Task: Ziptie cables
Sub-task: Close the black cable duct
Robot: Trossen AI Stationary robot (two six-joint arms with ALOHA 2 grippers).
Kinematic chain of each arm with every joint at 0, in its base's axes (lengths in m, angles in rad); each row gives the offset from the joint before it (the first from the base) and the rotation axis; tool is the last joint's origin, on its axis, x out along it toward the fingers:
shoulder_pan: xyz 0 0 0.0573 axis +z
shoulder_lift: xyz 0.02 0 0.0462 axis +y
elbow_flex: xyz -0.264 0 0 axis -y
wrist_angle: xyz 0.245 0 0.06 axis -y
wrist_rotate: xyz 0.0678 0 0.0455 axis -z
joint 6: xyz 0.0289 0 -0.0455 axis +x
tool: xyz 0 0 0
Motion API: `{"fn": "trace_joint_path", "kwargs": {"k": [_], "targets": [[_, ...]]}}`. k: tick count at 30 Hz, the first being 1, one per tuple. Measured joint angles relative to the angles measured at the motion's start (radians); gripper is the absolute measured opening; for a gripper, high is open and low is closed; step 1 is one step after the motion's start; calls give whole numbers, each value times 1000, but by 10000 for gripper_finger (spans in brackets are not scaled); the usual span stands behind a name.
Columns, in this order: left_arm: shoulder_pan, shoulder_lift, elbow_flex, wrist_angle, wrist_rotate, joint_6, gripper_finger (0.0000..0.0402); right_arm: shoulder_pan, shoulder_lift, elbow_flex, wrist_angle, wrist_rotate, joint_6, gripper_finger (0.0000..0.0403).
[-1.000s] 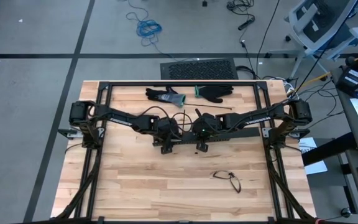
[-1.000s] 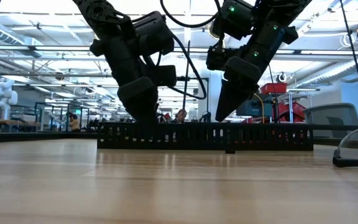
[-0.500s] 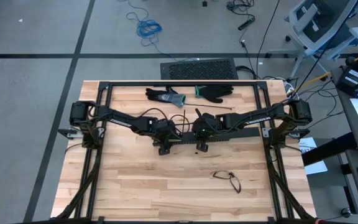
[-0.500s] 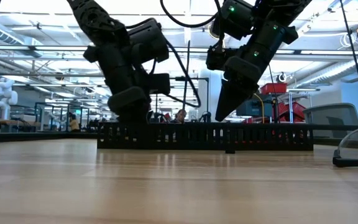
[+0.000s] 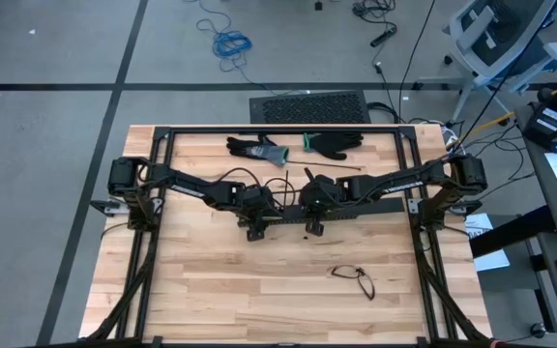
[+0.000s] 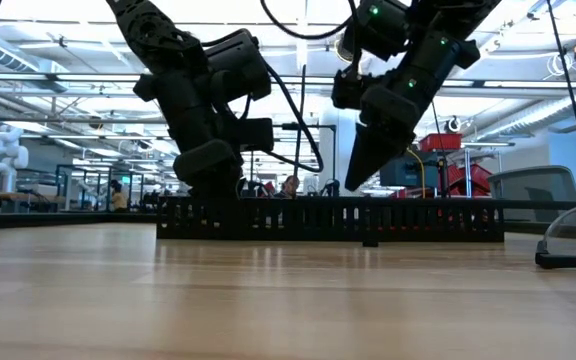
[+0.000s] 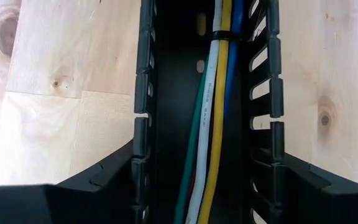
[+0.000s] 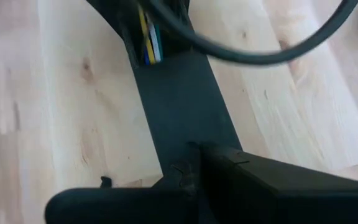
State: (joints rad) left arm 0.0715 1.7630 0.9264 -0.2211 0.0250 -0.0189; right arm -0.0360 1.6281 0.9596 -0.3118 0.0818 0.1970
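The cables (image 7: 211,134) are laid lengthwise inside the black slotted duct (image 7: 143,93), as seen in the left wrist view: green, white, yellow and blue strands are run side by side along the channel, with a hint of red low down between them. Farther along the channel a thin black band (image 7: 224,38) is seen across the bundle, and it is judged to be a zip tie already cinched there. The near stretch of the bundle is not tied in what is shown, so at least one tie appears done, and whether more are wanted cannot be told.

The left gripper (image 6: 212,178) is held down at the duct's left end, its fingers (image 7: 107,177) spread outside the two slotted walls; nothing is gripped between them, and contact with the walls cannot be told. In the high view this gripper (image 5: 256,215) is placed just left of the table's middle.

The right gripper (image 6: 358,172) is hung just above the duct, tilted, with its fingers pressed together and nothing held. In the right wrist view the ends of the wires (image 8: 149,45) are glimpsed beyond it, under the left arm.

Farther back on the table (image 5: 211,290) two gloves (image 5: 259,148) are left lying, and a loose black zip tie (image 5: 341,171) is seen just behind the right arm, unused. A pair of glasses (image 5: 354,278) is left near the front edge.
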Motion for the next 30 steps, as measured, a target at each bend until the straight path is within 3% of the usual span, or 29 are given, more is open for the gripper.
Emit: {"fn": "trace_joint_path", "kwargs": {"k": [7,16,30], "targets": [[0,0,0,3,0,1,248,-10,-116,1,-47,0,1,0],[0,0,0,3,-1,1,246,-10,-202,0,-408,28,50,0],[0,0,0,3,-2,0,245,-30,-102,0,-324,23,13,0]]}}
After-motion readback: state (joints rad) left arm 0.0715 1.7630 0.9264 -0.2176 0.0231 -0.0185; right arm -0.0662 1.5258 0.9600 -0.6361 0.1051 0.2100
